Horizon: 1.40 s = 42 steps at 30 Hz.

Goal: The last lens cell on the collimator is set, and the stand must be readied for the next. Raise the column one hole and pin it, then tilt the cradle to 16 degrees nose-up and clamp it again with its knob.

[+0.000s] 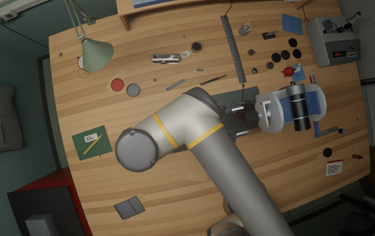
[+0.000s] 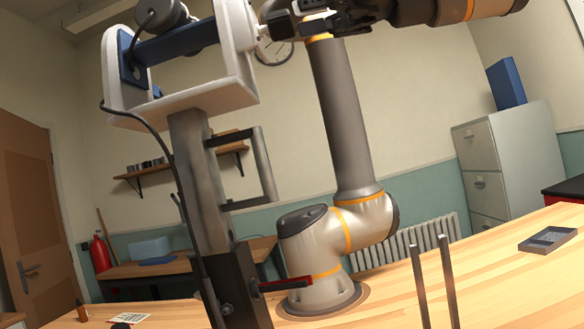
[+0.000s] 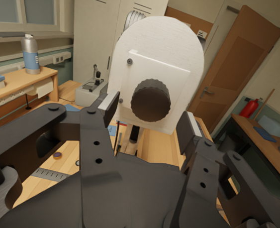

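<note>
The black ribbed clamp knob (image 3: 151, 100) (image 2: 278, 24) (image 1: 252, 117) sits on the white side plate of the cradle yoke (image 2: 229, 46), atop the raised grey column (image 2: 197, 179). The blue cradle (image 2: 170, 46) (image 1: 300, 106) carries the black collimator tube (image 1: 298, 108) and sits between the side plates. My gripper (image 3: 147, 117) (image 2: 298, 16) is level with the knob, its open fingers standing on either side of it and holding nothing. A red-handled pin (image 2: 284, 282) sticks out of the dark base sleeve (image 2: 238, 285) low on the column.
Behind the stand are a wall clock and shelves, and my own arm (image 2: 344, 124) rises beside the column. The wooden bench holds a steel ruler (image 1: 233, 49), lens caps (image 1: 286, 53), a desk lamp (image 1: 96, 53), a grey instrument box (image 1: 332, 41) and a grey tray (image 2: 546, 239).
</note>
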Motion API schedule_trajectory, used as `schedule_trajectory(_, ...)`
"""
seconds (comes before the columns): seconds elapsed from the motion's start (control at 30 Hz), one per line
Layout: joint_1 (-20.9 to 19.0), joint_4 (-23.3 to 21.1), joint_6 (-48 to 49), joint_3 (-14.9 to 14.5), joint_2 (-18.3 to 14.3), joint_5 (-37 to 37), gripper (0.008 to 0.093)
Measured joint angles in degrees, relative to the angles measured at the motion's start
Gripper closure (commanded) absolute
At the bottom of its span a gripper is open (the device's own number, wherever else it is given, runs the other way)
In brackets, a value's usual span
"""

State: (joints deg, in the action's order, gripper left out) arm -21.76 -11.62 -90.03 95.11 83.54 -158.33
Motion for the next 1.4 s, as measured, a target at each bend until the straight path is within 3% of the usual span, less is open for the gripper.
schedule_trajectory(1.4, 3.05, -0.21, 0.01, 2.18, 1.97, -3.04, 0.0334)
